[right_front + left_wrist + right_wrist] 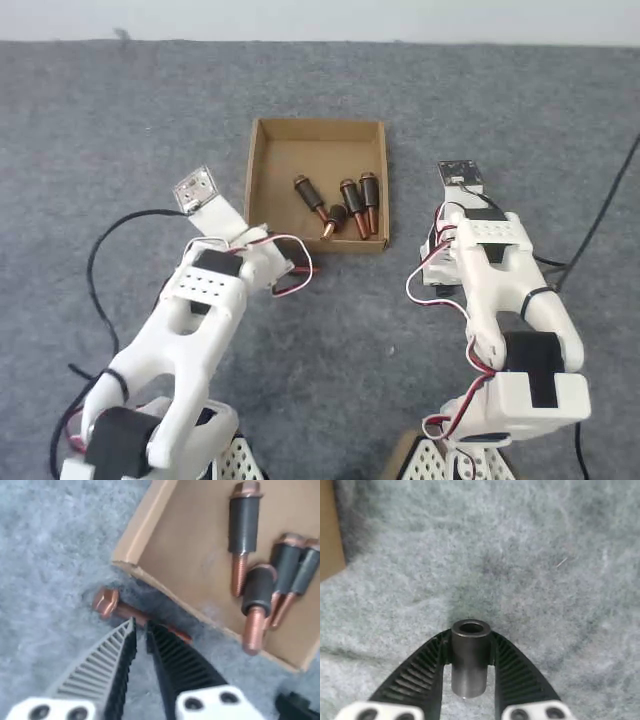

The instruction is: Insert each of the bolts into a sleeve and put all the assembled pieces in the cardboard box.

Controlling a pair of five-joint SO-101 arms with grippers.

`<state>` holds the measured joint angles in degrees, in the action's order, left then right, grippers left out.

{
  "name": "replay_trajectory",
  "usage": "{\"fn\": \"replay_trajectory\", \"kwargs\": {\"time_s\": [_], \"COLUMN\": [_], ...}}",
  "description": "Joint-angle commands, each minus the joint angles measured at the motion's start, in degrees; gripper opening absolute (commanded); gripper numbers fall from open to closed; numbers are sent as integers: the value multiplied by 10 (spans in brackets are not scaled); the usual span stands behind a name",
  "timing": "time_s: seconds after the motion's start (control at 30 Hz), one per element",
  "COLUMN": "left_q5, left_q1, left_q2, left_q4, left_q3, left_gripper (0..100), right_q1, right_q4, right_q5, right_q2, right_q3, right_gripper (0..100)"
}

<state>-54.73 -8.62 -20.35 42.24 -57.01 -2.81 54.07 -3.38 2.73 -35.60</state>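
The cardboard box point(300, 150) sits mid-table with several bolts in dark sleeves point(352, 205) lying in it. In the left wrist view a bare copper bolt point(131, 612) lies on the carpet against the outer wall of the box point(190, 545). My left gripper point(140, 626) hovers right over the bolt's shank, its fingers a narrow slit apart with nothing between them. My right gripper point(470, 647) is shut on an upright dark sleeve point(470, 665), bore facing up, just above the carpet to the right of the box.
Grey carpet point(500, 110) covers the table. The left arm point(205, 300) reaches to the box's front left corner, the right arm point(490, 260) stands right of the box. Black cables trail at both sides. A strip of the box wall point(329, 530) borders the right wrist view.
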Motion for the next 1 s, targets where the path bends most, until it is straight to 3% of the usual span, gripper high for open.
{"fn": "replay_trajectory", "kwargs": {"time_s": [0.0,0.37,0.77,0.97], "left_q5": [-22,-30,-30,-31], "left_q1": [-2,20,20,19], "left_q2": [3,88,131,184], "left_q4": [33,47,25,10], "left_q3": [43,89,102,109], "left_gripper": [119,51,52,148], "right_q1": [4,4,4,4], "right_q4": [-12,-12,-12,-12], "right_q5": [-11,-11,-11,-11], "right_q2": [-7,-7,-7,-7], "right_q3": [31,31,31,31], "right_gripper": [7,7,7,7]}}
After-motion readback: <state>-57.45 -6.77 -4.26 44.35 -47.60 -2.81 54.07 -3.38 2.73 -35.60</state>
